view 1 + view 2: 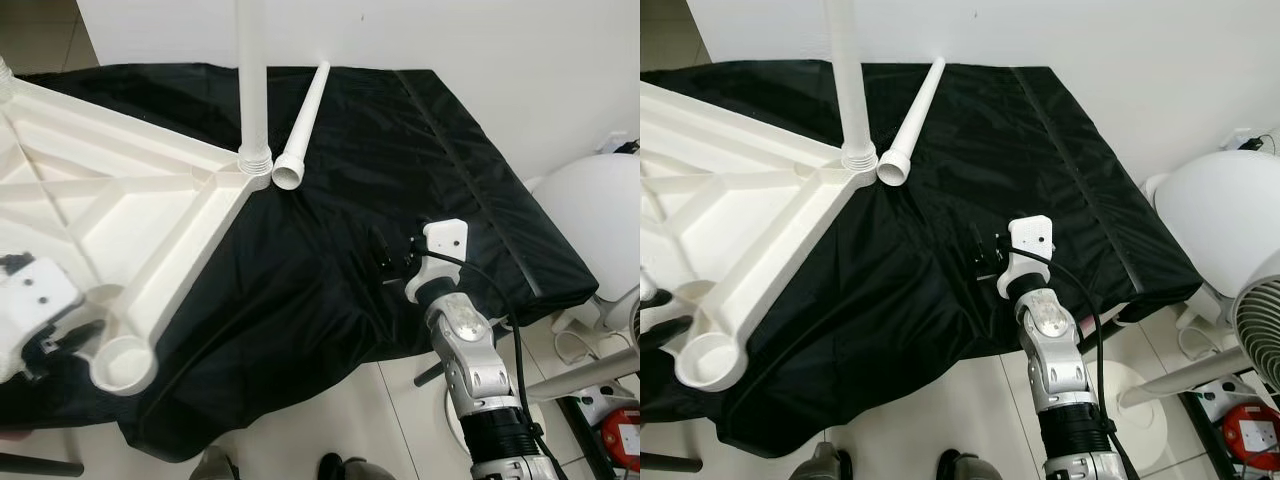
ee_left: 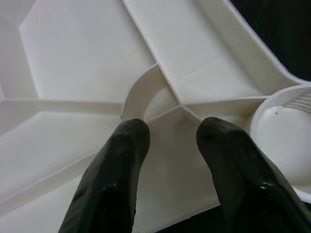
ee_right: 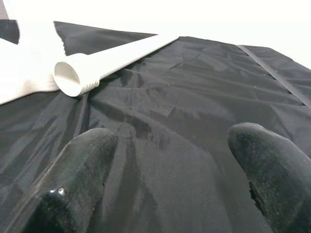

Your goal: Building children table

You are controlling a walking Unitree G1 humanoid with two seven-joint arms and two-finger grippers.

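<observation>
A white plastic table top [image 1: 110, 200] lies upside down on a black cloth [image 1: 400, 150]. One white leg [image 1: 252, 90] stands upright, screwed into its far corner. A second, loose leg [image 1: 303, 120] lies on the cloth beside it, threaded end toward me. The near corner socket [image 1: 122, 362] holds nothing. My left gripper [image 1: 68, 340] is open at the table top's near edge; its fingers [image 2: 116, 170] hover over the ribs next to that socket [image 2: 284, 126]. My right gripper [image 1: 385, 255] is open low over bare cloth, pointing toward the loose leg [image 3: 112, 58].
The cloth-covered surface ends at the right in a padded edge [image 1: 540, 250]. Beyond it stand a white fan [image 1: 600, 215] and a red device [image 1: 625, 430] on the tiled floor. My feet [image 1: 215, 465] show at the near edge. A white wall runs behind.
</observation>
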